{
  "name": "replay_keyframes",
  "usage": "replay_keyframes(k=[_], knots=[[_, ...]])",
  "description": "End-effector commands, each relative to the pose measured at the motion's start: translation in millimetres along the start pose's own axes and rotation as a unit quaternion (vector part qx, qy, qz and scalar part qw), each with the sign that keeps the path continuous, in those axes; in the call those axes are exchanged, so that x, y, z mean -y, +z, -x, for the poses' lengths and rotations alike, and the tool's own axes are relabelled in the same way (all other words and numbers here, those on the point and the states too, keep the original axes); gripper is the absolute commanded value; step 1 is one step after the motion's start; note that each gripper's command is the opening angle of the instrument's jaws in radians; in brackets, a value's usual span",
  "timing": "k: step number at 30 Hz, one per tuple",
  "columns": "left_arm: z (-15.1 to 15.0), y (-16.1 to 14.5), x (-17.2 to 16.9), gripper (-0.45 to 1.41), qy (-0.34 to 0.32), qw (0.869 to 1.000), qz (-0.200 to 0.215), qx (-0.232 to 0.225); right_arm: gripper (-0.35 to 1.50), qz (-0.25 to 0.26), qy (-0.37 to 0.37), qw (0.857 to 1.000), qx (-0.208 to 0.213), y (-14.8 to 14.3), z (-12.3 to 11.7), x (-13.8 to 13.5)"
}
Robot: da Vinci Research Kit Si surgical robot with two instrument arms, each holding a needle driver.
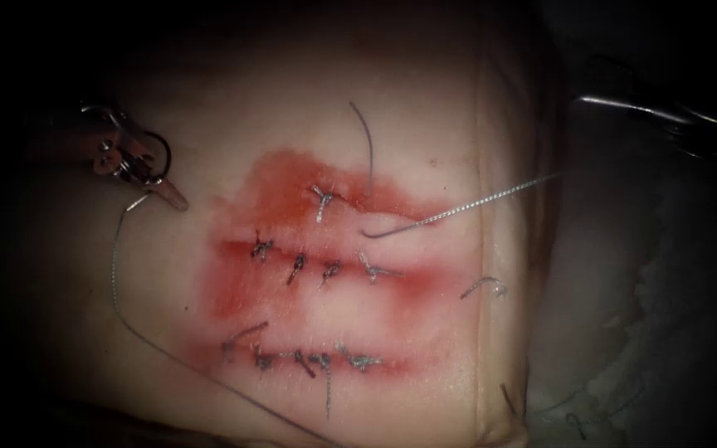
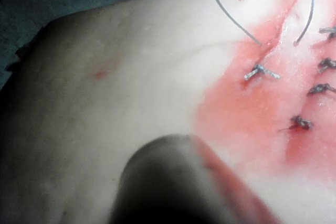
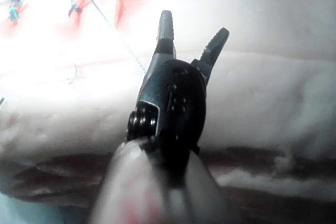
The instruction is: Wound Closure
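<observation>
At the tissue's left edge, we see the left steel tool (image 1: 155, 189) with fingers together on the thin grey thread (image 1: 114, 274); the curved steel needle (image 1: 367, 149) stands in the pale, red-stained tissue (image 1: 425, 108) by the top cut; farther right, the right dark tool (image 3: 194, 40) hovers, fingers apart, empty.

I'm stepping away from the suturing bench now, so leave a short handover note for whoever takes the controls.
Right tool: jaws open, holding nothing, off the tissue's right edge. A braided thread runs from the upper cut towards it.
Left tool: left of the cuts; I cannot tell what it holds. A long thread starts just below it.
Needle: not surely identified; a thin curved strand rises from the upper cut.
Done: middle cut and lower cut carry rows of stitches; the upper cut has one stitch.
Left: probably the rest of the upper cut.
</observation>
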Motion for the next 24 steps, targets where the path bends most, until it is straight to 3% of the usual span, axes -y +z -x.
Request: replay_keyframes(k=[1, 4, 7, 8, 10, 16, 21, 24], knots=[[0.9, -0.1, 0.1, 0.76, 0.013, 1.0, -0.02, 0.007, 1.09, 0.001, 0.0, 1.0, 0.001, 0.6, -0.5, -0.3], [1.3, -2.4, 0.4, 0.81, 0.019, 0.996, -0.08, 0.029, 1.09, 0.001, 0.0, 1.0, 0.001, 0.7, -0.7, -0.4], [3.6, -6.2, -0.1, 0.84, 0.012, 0.995, -0.071, 0.062, 1.11, 0.001, -0.001, 1.0, 0.002, 0.7, -0.7, -0.4], [5.1, -9.5, 0.1, 0.79, 0.001, 0.994, -0.071, 0.079, 1.13, 0.001, -0.001, 1.0, 0.002, 0.7, -0.7, -0.4], [6.2, -12.2, 1.0, 0.78, -0.01, 0.993, -0.077, 0.092, 1.15, 0.001, -0.001, 1.0, 0.001, 0.6, -0.7, -0.3], [8.6, -15.8, 8.4, 0.73, 0.008, 0.968, -0.183, 0.173, 1.16, 0.003, 0.001, 1.0, 0.0, 0.0, -0.2, 0.2], [12.5, -17.6, 14.6, 0.79, 0.017, 0.956, -0.215, 0.199, 1.16, 0.006, 0.004, 1.0, -0.002, -0.8, 0.6, 1.0], [15.9, -19.3, 17.9, 0.76, 0.026, 0.934, -0.261, 0.243, 1.16, 0.008, 0.005, 1.0, 0.005, -2.9, 2.4, 3.0]])
